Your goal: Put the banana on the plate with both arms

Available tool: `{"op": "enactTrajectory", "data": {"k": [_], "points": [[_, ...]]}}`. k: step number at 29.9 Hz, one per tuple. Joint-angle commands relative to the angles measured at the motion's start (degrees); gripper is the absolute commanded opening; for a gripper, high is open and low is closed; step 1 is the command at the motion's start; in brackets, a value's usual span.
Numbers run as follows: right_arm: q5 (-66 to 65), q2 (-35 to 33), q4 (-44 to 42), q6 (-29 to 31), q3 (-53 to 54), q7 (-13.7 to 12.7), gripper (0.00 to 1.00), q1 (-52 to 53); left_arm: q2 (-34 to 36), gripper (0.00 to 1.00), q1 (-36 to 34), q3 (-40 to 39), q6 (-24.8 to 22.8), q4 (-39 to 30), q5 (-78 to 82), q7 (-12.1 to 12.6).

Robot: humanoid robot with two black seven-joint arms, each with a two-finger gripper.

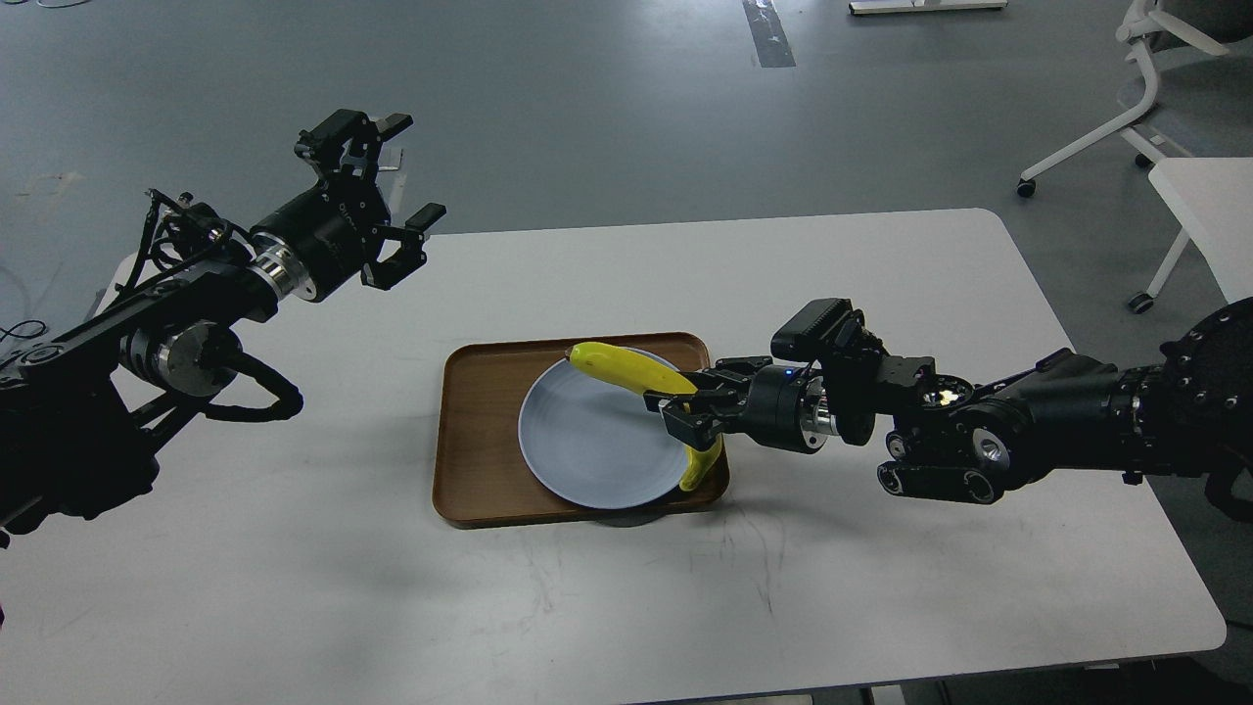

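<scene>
Two black arms reach over a white table with rounded corners, its top faintly scuffed and scribbled near the front edge. At the middle sits a brown wooden tray, and on it a pale blue-grey plate filling most of the tray's width. The banana lies curved along the plate's right rim, its dark tip toward the far side and its lower end overhanging onto the tray. The right gripper has its fingers closed around the banana's middle. The left gripper hovers well apart over the table's far left edge, fingers spread wide and holding nothing. Beyond lies a grey floor (a dark tape strip crosses it), with a white wheeled chair and another white tabletop at right.
</scene>
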Motion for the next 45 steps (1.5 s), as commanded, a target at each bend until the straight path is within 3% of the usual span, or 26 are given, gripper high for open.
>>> {"op": "enactTrajectory", "data": {"k": [1, 3, 6, 15, 20, 25, 29, 31, 33, 34, 37, 45], "points": [[0.1, -0.9, 1.5, 0.8, 0.7, -1.0, 0.78, 0.4, -0.2, 0.98, -0.1, 0.0, 0.0, 0.1, 0.1, 0.0], [0.6, -1.2, 1.8, 0.8, 1.3, -1.1, 0.95, 0.4, -0.4, 0.98, -0.1, 0.0, 0.0, 0.1, 0.1, 0.0], [2.0, -1.3, 2.2, 0.8, 1.6, -1.0, 1.00, 0.4, -0.5, 0.98, -0.1, 0.1, -0.1, 0.1, 0.9, 0.0], [3.8, -6.5, 3.0, 0.8, 10.8, -0.9, 1.00, 0.4, -0.8, 0.98, -0.4, 0.0, -0.1, 0.1, 1.2, 0.1], [16.9, -9.9, 4.5, 2.3, 22.9, -0.7, 1.00, 0.3, -0.3, 0.98, -0.4, -0.1, -0.3, 0.1, 1.0, 0.2], [45.8, -12.6, 6.0, 13.7, 38.3, -1.0, 0.99, -0.9, 0.7, 0.98, 1.9, -0.1, -0.1, 0.1, 1.0, -0.1], [56.2, -13.8, 6.0, 21.0, 41.4, -1.3, 0.99, -2.9, 1.3, 0.98, 3.6, -2.2, -0.2, 0.1, 0.4, 0.0], [61.6, -14.2, 6.2, 27.2, 42.2, -2.7, 1.00, -4.1, 1.3, 0.98, 4.9, -4.1, -0.5, 0.1, 0.2, 0.5], [63.6, -13.7, 6.2, 26.9, 42.3, -5.8, 1.00, -5.2, 1.3, 0.98, 6.1, -4.8, -0.6, -0.2, 0.2, 0.7], [63.6, -13.7, 6.2, 26.9, 42.3, -5.8, 1.00, -5.2, 1.3, 0.98, 6.1, -4.8, -0.6, -0.2, 0.2, 0.7], [65.5, -13.3, 6.5, 24.4, 42.6, -10.6, 1.00, -6.5, 1.8, 0.98, 8.0, -5.0, -0.6, -2.2, 0.1, 0.8], [68.1, -14.0, 9.2, 24.7, 43.5, -12.4, 1.00, -7.1, 2.1, 0.98, 8.9, -5.9, -0.7, -2.5, 0.0, 0.9]]}}
